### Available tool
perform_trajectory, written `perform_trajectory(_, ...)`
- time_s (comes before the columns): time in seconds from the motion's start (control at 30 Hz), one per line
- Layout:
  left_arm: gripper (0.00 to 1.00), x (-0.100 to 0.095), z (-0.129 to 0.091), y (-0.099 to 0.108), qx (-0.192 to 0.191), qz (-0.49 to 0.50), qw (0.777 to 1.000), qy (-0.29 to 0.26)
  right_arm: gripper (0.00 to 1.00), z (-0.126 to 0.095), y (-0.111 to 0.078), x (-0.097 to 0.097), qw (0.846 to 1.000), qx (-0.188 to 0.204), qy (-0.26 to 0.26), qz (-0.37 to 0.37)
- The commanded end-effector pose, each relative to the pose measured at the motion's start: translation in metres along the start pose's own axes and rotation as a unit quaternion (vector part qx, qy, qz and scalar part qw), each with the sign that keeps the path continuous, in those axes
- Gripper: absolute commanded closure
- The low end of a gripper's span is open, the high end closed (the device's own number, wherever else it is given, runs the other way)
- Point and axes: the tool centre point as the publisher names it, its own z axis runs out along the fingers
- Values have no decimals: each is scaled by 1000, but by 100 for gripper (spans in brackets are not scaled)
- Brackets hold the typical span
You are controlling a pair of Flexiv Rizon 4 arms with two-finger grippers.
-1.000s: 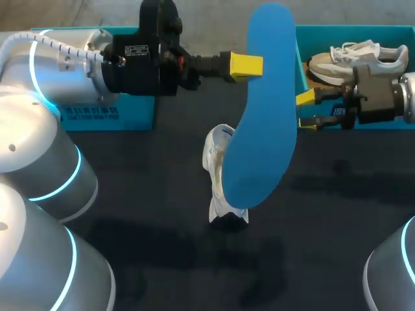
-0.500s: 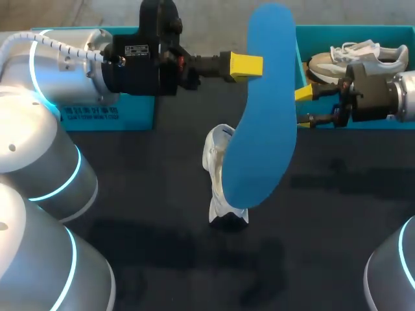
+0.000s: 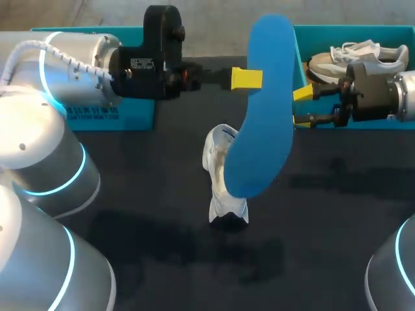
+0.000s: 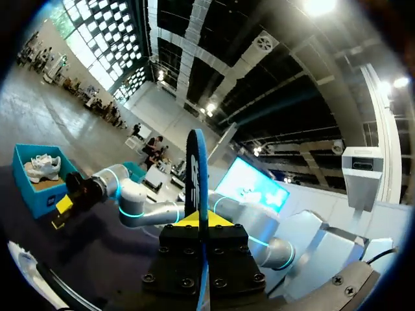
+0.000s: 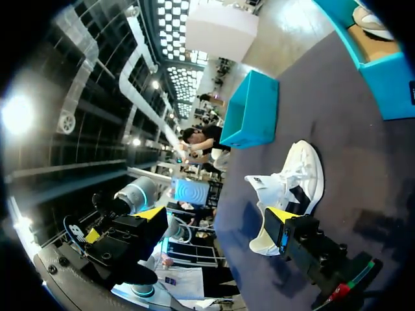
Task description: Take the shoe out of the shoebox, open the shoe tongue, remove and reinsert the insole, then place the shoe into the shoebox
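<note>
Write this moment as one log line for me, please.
left gripper: shut on flat blue insole, upright | right gripper: open beside insole | white lace-up shoe: on black table

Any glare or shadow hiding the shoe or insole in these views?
Head view: soft shadows lie on the table by the shoe and hide nothing; the insole covers part of it. Left wrist view: ceiling lamps glare, and the insole shows edge-on. Right wrist view: one bright lamp off to the side; the shoe is well lit.
</note>
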Motion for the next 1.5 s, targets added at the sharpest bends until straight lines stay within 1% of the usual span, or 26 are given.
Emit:
perform_trajectory(0.03, 100, -27, 4, -6, -48, 237, 970, 34, 0, 2, 0, 0, 1000, 0, -1, 0)
perform_trajectory(0.1, 100, -38, 3, -7, -61, 297, 952, 36, 0, 2, 0, 0, 1000, 0, -1, 0)
perform_trajectory(0.17, 100, -50, 2, -9, -78, 357, 930, 40, 0, 2, 0, 0, 1000, 0, -1, 0)
perform_trajectory(0.2, 100, -55, 1, -9, -84, 395, 914, 41, 0, 2, 0, 0, 1000, 0, -1, 0)
perform_trajectory(0.23, 100, -60, 1, -10, -86, 413, 906, 40, 0, 2, 0, 0, 1000, 0, -1, 0)
perform_trajectory(0.27, 100, -63, 1, -12, -87, 445, 890, 43, 0, 2, 0, 0, 1000, 0, -1, 0)
perform_trajectory(0.4, 100, -72, -1, -18, -72, 509, 857, 30, 0, 2, 0, 0, 1000, 0, -1, 0)
perform_trajectory(0.53, 100, -76, -3, -19, -58, 538, 841, 25, 0, 2, 0, 0, 1000, 0, -1, 0)
perform_trajectory(0.63, 100, -77, -6, -18, -47, 536, 843, 14, 0, 2, 0, 0, 1000, 0, -1, 0)
perform_trajectory(1.33, 100, -77, -6, -18, -47, 536, 843, 14, 0, 2, 0, 0, 1000, 0, -1, 0)
perform_trajectory(1.37, 100, -82, -9, -13, -60, 556, 829, 10, 0, 2, 0, 0, 1000, 0, -1, 0)
perform_trajectory(1.4, 100, -85, -12, -12, -61, 567, 821, 5, 0, 2, 0, 0, 1000, 0, -1, 0)
perform_trajectory(1.43, 100, -90, -16, -7, -78, 611, 788, 11, 0, 2, 0, 0, 1000, 0, -1, 0)
perform_trajectory(1.47, 100, -93, -18, -5, -80, 622, 779, 8, 0, 2, 0, 0, 1000, 0, -1, 0)
perform_trajectory(1.5, 100, -97, -22, -2, -97, 651, 753, 17, 0, 2, 0, 0, 1000, 0, -1, 0)
